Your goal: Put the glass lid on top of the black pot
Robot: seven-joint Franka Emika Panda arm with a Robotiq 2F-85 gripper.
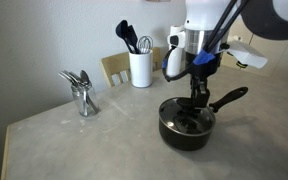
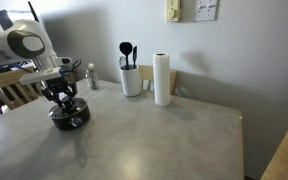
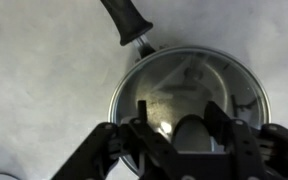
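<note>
The black pot (image 1: 187, 130) stands on the grey table, its long handle (image 1: 230, 98) pointing away to the right; it also shows in an exterior view (image 2: 69, 117). The glass lid (image 3: 174, 85) lies on the pot, its metal rim matching the pot's rim in the wrist view. My gripper (image 3: 179, 125) hangs straight above the lid with a finger on either side of the dark knob (image 3: 192, 133). A gap shows between the left finger and the knob, so the jaws are open. The gripper shows in both exterior views (image 1: 199, 98) (image 2: 64, 100).
A white utensil holder (image 1: 140, 68) (image 2: 131, 80) with black utensils stands at the back. A paper towel roll (image 2: 162, 80) is beside it. A shiny metal object (image 1: 81, 93) stands further along the table. A wooden chair (image 1: 114, 68) is behind the table.
</note>
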